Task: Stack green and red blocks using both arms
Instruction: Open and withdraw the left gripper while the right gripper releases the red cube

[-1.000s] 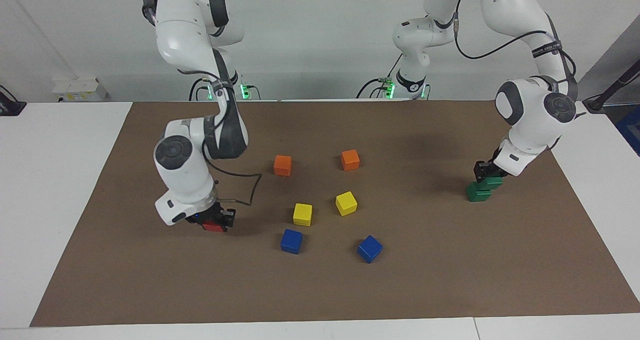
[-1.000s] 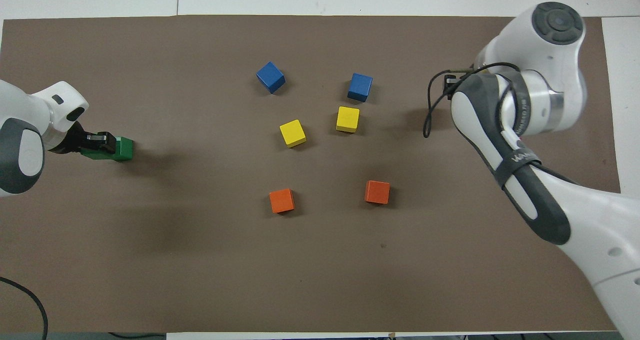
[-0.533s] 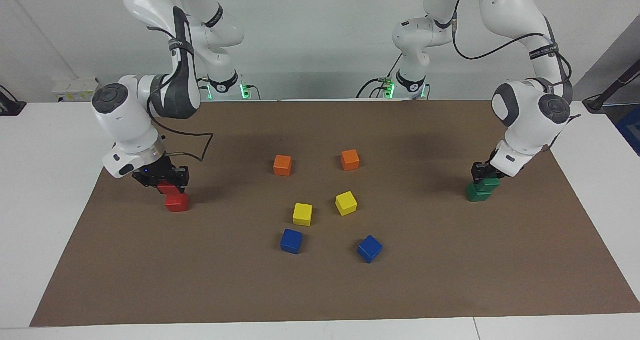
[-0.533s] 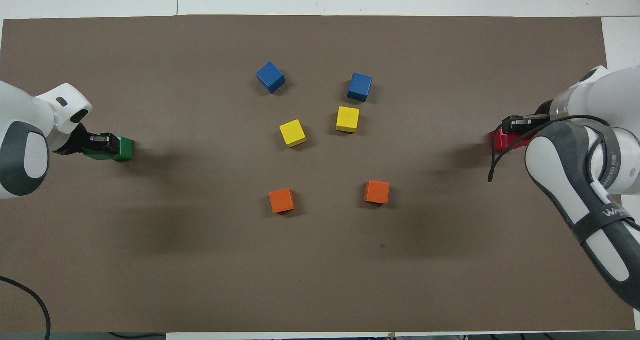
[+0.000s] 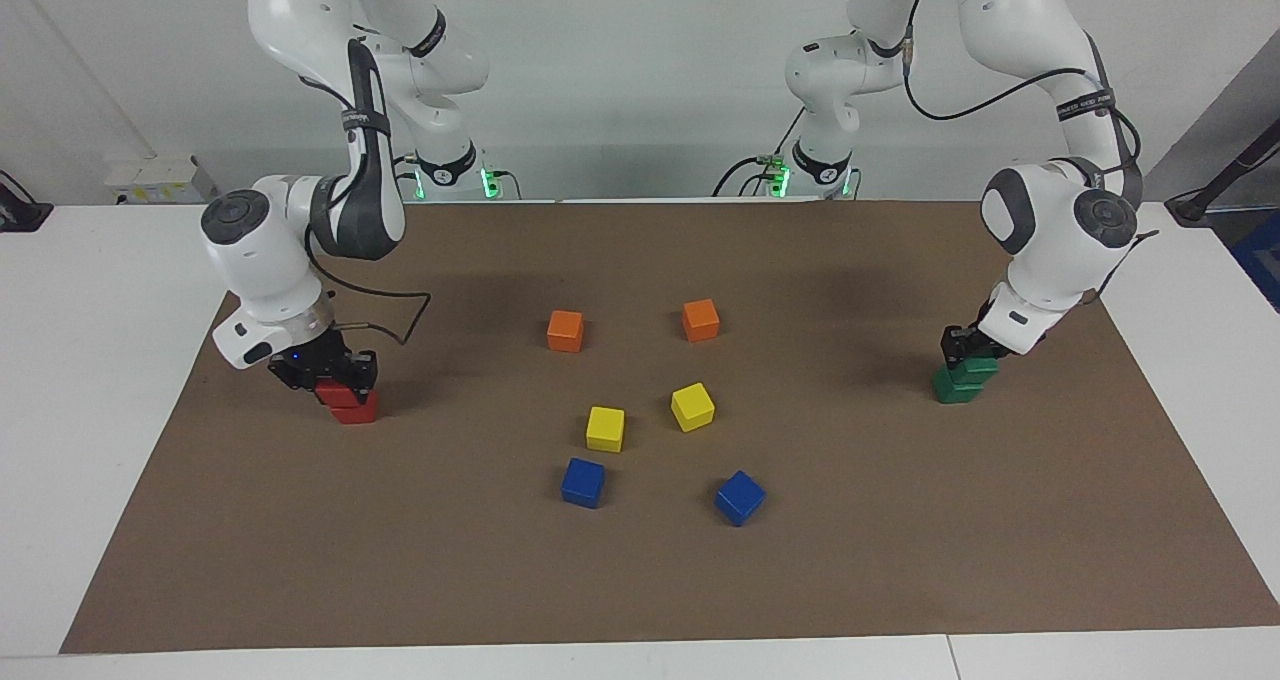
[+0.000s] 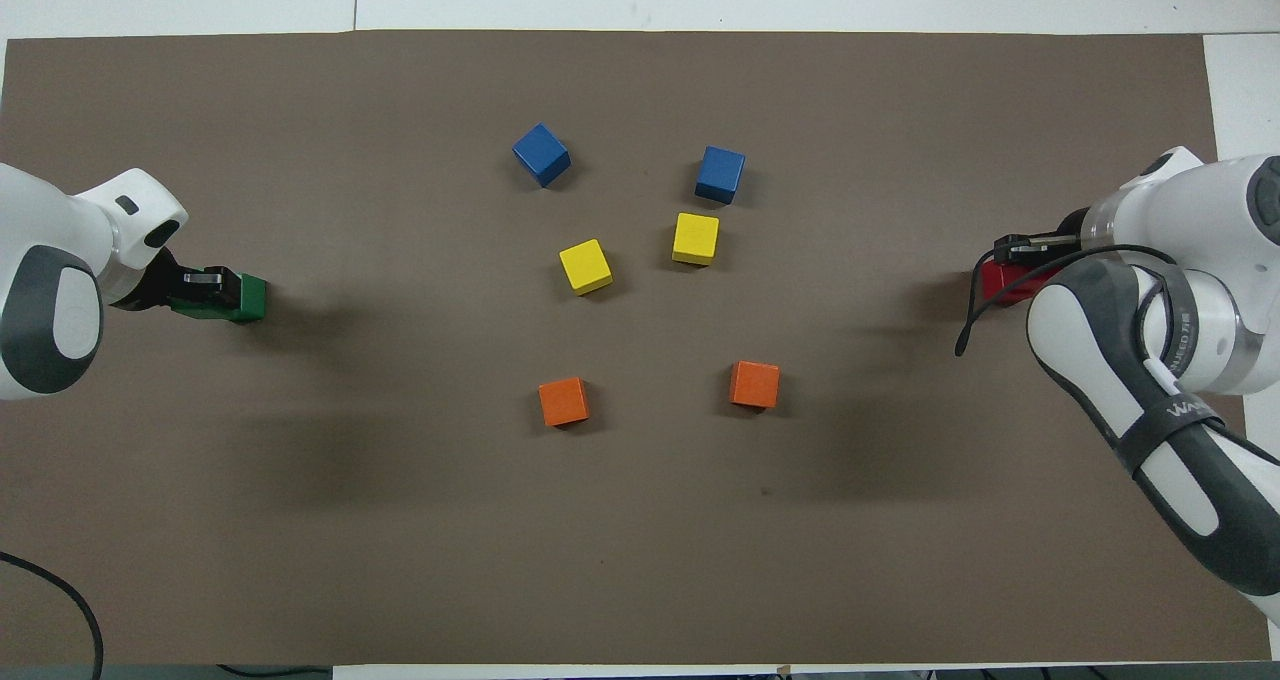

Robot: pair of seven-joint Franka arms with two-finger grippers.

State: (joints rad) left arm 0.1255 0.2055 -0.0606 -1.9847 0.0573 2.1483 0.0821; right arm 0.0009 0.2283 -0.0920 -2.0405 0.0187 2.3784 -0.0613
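Your right gripper [image 5: 335, 378] clamps the top red block [image 5: 336, 392] on the lower red [image 5: 355, 412], left gripper [image 5: 965, 352] at the top green block [image 5: 976, 367], grip unclear, both stacks well apart from the yellow cubes [image 5: 605, 428].

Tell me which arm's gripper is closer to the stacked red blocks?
The right one. The right gripper is at the upper red block of the red stack; the left gripper is at the green stack, at the left arm's end.
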